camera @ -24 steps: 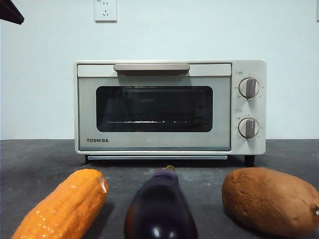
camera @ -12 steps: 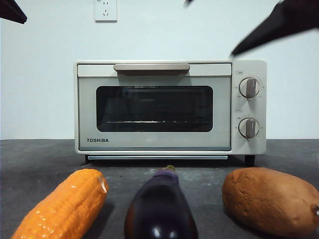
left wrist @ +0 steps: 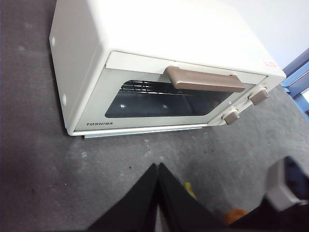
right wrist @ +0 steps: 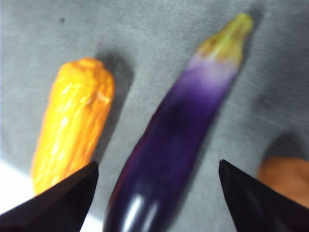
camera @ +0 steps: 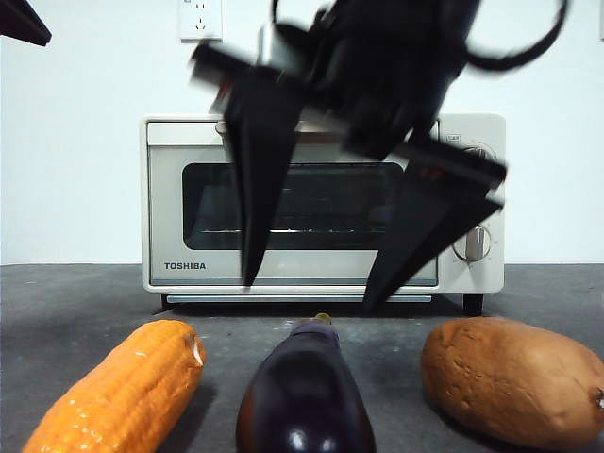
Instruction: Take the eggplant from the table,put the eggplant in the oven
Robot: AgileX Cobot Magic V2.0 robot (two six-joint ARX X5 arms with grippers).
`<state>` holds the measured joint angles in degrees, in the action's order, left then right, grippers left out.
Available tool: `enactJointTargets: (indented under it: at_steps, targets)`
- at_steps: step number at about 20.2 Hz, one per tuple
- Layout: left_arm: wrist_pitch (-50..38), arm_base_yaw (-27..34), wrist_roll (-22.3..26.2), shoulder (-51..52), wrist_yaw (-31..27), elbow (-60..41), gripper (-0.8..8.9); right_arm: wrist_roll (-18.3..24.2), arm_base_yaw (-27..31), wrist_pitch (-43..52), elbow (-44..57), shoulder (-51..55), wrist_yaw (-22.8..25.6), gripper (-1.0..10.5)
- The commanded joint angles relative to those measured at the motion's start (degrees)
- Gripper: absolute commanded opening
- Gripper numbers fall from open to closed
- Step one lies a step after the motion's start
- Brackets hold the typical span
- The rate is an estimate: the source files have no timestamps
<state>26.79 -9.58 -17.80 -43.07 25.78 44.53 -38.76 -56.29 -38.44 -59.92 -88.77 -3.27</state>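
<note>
Eggplant lies on the tabletop in front of the oven, stem end pointing toward the closed door, with the corn on one side and the sweet potato on the other — all three apart. The right hand hangs in the air above the eggplant, blurred, jaws spread wide and holding nothing; in its wrist view the eggplant sits squarely between the two jaws, corn beside it. The left hand waits off to the side facing the oven — jaws pressed together, gripping nothing.
</note>
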Motion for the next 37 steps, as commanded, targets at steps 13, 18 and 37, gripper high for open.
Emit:
enactJointTargets:
  at_steps: [13, 18, 37]
  targets:
    - [-0.59, -1.09, 2.16, -0.37, 0.15, 1.11, 0.06, -5.79, -2.19, 2.84, -2.05, -8.61, 1.84, 1.7]
    - [-1.25, -2.89, 2.08, -0.79, 0.15, 1.2, 0.06, 6.67, -3.26, -12.72, -12.09, 1.2, 3.41, 1.7]
    - [1.97, -22.64, 10.16, -45.27, -12.55, 37.86, 0.06, 20.37, -4.22, -42.29, -16.24, 36.81, 31.8, 1.7]
